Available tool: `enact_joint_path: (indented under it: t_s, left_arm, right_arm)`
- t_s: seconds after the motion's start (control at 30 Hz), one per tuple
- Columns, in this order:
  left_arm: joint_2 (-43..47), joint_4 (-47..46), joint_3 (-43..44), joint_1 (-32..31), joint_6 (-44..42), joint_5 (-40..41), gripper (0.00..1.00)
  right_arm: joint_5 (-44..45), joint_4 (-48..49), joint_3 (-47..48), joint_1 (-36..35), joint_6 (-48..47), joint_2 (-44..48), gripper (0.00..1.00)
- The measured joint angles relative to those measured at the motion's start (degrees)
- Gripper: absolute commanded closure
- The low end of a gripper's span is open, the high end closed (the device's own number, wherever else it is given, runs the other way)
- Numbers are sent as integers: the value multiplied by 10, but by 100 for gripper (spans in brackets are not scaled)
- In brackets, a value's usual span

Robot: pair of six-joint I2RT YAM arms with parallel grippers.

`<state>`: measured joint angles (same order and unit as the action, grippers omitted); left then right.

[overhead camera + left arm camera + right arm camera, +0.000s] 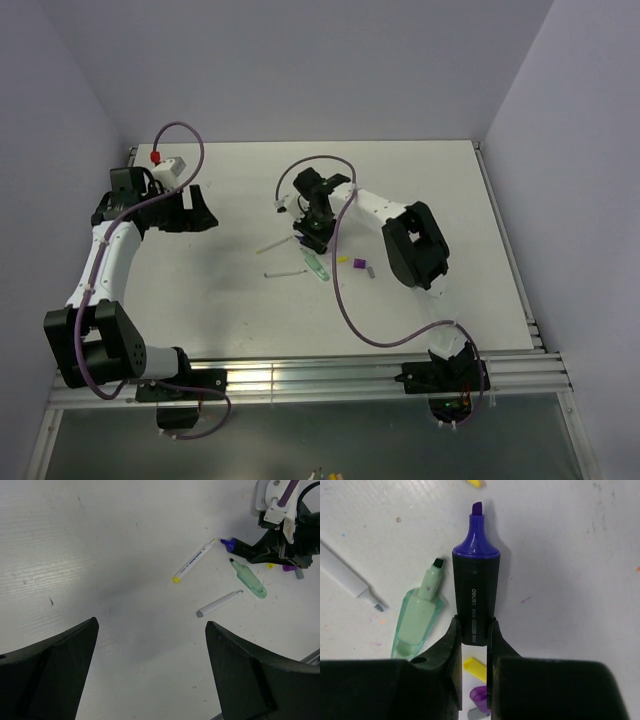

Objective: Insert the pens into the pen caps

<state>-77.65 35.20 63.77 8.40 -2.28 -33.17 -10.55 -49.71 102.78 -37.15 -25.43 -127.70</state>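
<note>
Right claw: gripping the black pen, purple tip pointing out ahead.
Green pen: lying just beside its fingers.
Yellow cap: sitting beneath it.
Left claw: gaping wide, holding nothing.

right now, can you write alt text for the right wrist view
The right gripper grips the black pen, purple tip pointing away. On the table left of it lie a green pen and a grey-white pen; a yellow cap and purple cap show between the fingers.

Wht table, lilac walls, alu rails
</note>
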Motion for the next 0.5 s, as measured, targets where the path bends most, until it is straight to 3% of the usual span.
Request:
enact_joint_path:
  t_s: [0.3,0.5]
  left_arm:
    - [45,-86,0,-8,99,-61,22]
    - [74,-189,-1,-100,200,-55,23]
  right_arm:
    - [-35,9,-2,23,71,133,100]
    - [-78,56,1,45,165,245,100]
